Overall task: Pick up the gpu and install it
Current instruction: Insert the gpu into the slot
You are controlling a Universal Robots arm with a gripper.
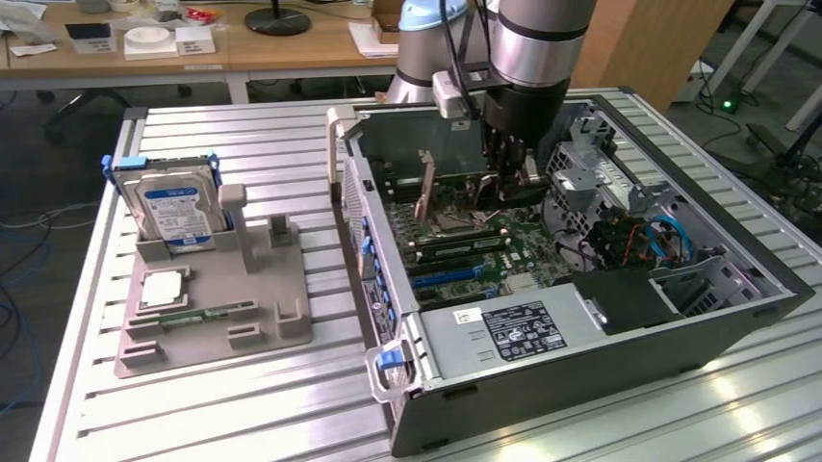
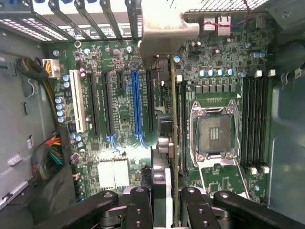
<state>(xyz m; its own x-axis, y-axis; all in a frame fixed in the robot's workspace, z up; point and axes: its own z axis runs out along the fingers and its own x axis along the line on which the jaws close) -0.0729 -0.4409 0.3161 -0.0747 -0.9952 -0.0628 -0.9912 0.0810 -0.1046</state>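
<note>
- Tool (image 2: 165, 194) pinched the gpu (image 2: 163, 167) between its two black fingers (image 2: 139, 202), one pressed on each face of the card, which stood on edge.
- Part of the card at the tool's end was cut off by the picture's edge in the wrist view. Its other end finished in a silver bracket (image 2: 164, 31), washed out by glare, beside the case's rear slot covers (image 2: 90, 14).
- Whether the card's lower edge had met a slot could not be told. The card sat over the motherboard (image 2: 114, 143), between the blue slot (image 2: 136, 102) and the empty processor socket (image 2: 214, 129).
- From the exterior view the tool (image 1: 510, 178) was low inside the open computer case (image 1: 719, 318), and its dark body hid most of the card.
- That view also took in the worktop (image 1: 231, 404). A grey holder (image 1: 244, 289) stood on it at the exterior view's left of the case, with a hard drive (image 1: 177, 212) upright in it and a memory stick (image 1: 206, 315) lying flat, all well apart from the tool.
- Above the tool, the arm (image 1: 533, 48) stood close to vertical, its wrist pointing down over the far half of the case.
</note>
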